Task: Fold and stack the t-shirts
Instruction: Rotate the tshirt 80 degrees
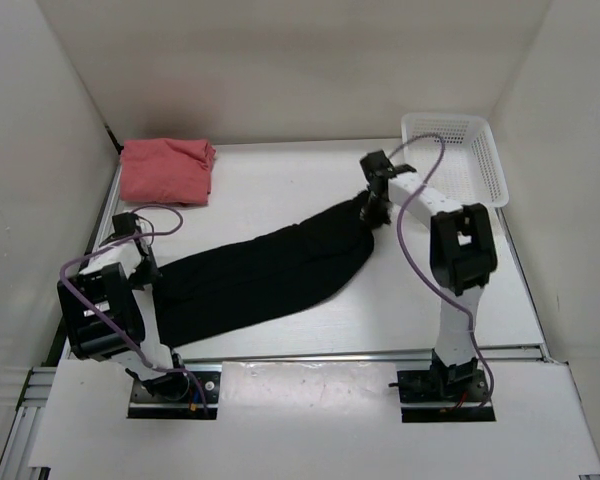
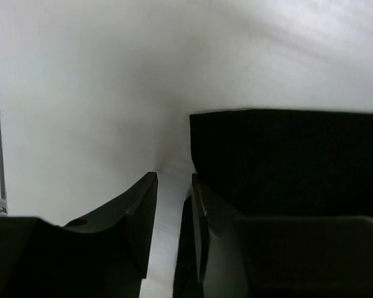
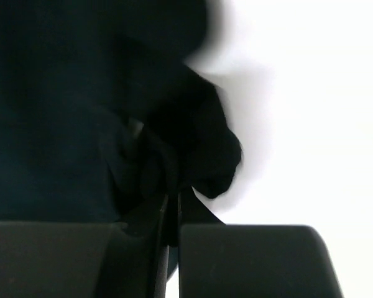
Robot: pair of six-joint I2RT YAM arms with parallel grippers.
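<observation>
Right arm stretches forward, its right tool (image 1: 370, 213) pinching black t-shirt (image 1: 260, 275) (bunched).

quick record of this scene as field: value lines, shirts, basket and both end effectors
being handled: black cloth t-shirt, stretched diagonally across the white table
set aside: salmon pink cloth t-shirt, folded, far left corner
container: white perforated plastic basket, far right corner
right arm: right end effector shut on the black shirt's bunched far end
left arm: left end effector open at the shirt's near left edge, no grip visible
</observation>
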